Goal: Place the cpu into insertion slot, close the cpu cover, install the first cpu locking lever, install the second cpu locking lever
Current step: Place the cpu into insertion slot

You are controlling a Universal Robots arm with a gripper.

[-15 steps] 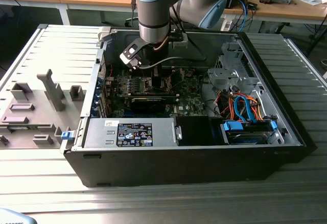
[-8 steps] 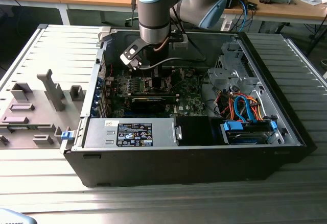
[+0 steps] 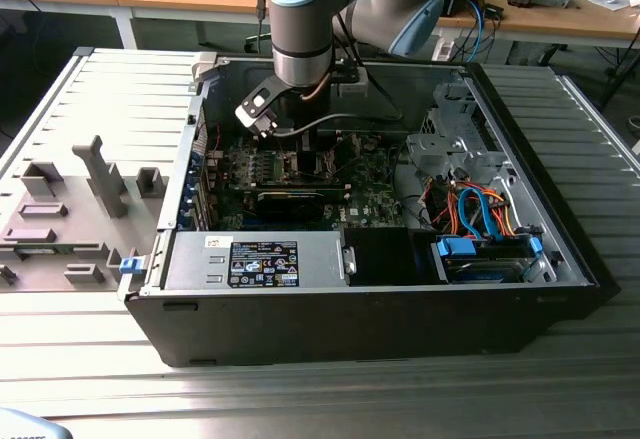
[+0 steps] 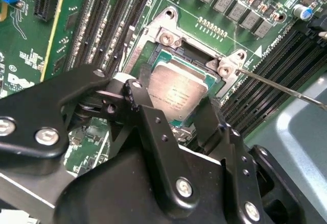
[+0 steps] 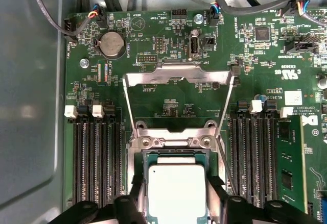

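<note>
The pincer is part open around the cpu: its black fingers are beside two opposite edges of the chip. Between them the cpu sits in the insertion slot of the green motherboard. The near part of the chip is cut off in the first wrist view, and the pincer's body covers it in the second wrist view. Beyond the fingertips the cpu cover is swung open off the slot. A thin locking lever runs out to one side. In the exterior view the arm reaches into the computer case and hides the slot.
</note>
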